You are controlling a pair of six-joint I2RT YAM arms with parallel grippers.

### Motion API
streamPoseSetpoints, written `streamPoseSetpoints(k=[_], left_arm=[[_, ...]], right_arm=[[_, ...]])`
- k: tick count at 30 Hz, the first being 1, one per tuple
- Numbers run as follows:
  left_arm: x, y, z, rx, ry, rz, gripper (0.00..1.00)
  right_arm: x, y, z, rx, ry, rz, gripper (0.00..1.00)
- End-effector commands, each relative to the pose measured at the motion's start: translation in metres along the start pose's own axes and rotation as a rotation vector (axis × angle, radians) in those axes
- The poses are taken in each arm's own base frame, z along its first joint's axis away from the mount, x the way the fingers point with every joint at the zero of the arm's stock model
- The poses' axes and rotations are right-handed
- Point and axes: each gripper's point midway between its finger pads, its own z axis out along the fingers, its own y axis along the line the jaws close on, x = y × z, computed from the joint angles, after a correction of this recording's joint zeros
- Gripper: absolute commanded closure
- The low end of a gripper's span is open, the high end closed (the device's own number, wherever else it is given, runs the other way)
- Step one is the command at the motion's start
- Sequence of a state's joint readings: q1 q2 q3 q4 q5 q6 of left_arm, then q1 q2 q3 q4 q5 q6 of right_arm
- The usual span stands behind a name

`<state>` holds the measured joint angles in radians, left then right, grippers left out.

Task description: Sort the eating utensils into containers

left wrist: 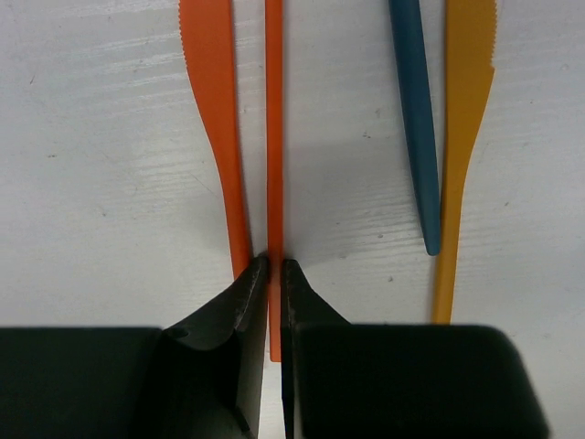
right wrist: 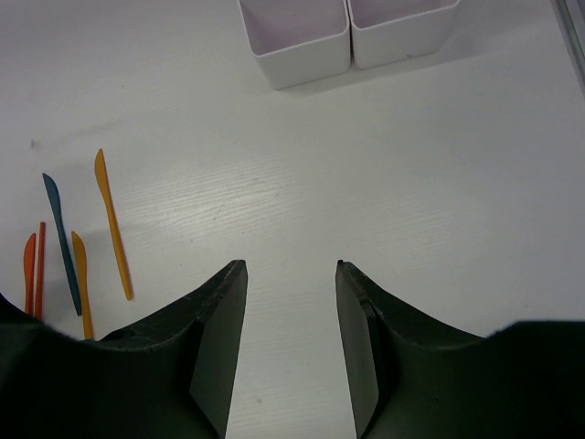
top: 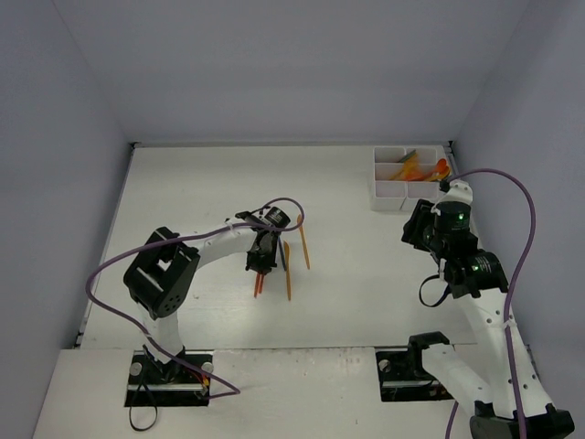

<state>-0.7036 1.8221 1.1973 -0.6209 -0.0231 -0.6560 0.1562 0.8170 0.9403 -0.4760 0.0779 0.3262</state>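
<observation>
Lengthwise between left jaws, red utensil (left wrist: 273, 137)

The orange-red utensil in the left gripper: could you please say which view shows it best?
The left wrist view: the orange-red utensil runs up mid-frame, its end pinched by the left gripper. The top view shows a red sliver; the right wrist view, a tiny strip far left.

Soft, even light from above; the table (left wrist: 91, 183) glares slightly, the orange knife (left wrist: 215, 137) casts faint shadow, near fingers (left wrist: 219, 329) blur dark.
</observation>
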Motion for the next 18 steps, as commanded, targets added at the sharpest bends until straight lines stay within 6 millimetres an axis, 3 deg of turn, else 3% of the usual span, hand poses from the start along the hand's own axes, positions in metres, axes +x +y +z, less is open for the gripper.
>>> streamPoseSetpoints(k=[1, 4, 9, 12, 18], left_arm=[[-0.012, 0.002, -0.007, -0.004, -0.034, 0.024, 1.0], [-0.028, -0.008, -0.035, 0.06, -0.111, 0.036, 1.0], [-0.061, -0.03, -0.099, 0.207, -0.301, 0.094, 1.0], [-0.08, -0.057, -0.147, 0.389, -0.447, 0.158, 1.0], [-0.092, -0.103, -0.23, 0.68, -0.66, 0.276, 1.0]], right_arm=[[-0.027, 0.006, -0.005, -0.015, -0.071, -0.008, 0.59], [-0.035, 0.019, -0.01, -0.085, -0.073, -0.024, 0.59], [-0.044, 0.063, -0.024, -0.31, -0.037, -0.028, 0.57], [-0.053, 0.09, -0.036, -0.445, -0.013, -0.014, 0.55], [-0.075, 0.13, -0.06, -0.655, -0.002, 0.007, 0.48]])
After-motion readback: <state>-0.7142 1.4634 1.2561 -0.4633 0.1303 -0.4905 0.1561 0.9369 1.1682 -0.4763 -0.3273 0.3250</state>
